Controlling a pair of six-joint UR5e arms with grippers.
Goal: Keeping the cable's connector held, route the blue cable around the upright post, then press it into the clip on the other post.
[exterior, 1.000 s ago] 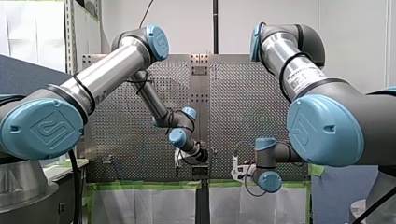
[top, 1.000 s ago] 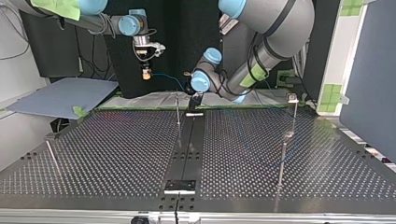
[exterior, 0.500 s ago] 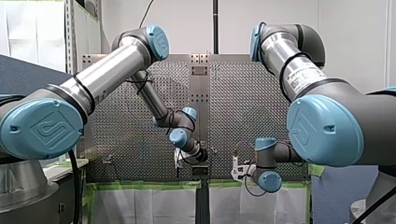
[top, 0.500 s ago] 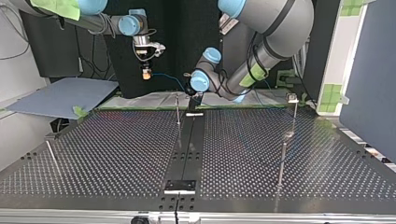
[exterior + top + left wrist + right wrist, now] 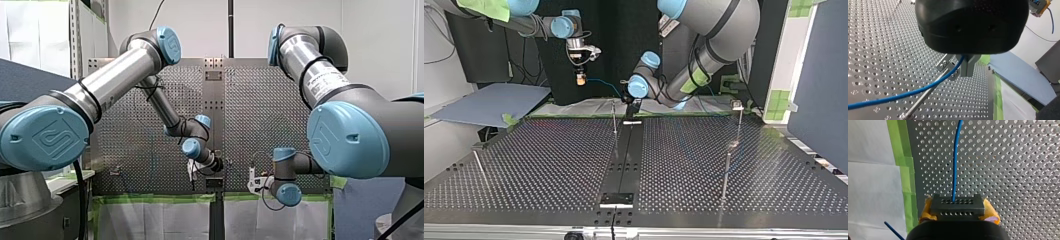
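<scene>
Two grips mattered: my right gripper (image 5: 958,210) pinched the connector (image 5: 957,203), my left gripper (image 5: 960,63) the cable (image 5: 910,93), best held taut rounding the post (image 5: 923,98).

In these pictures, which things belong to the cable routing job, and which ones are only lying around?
Belonging to the job: blue cable, connector, right hand holding it, left hand, middle post, post with clip.

Only lying around: blue-grey sheet, green tape, white covering.

The blue joint cap (image 5: 47,137) bears an embossed UR logo.
</scene>
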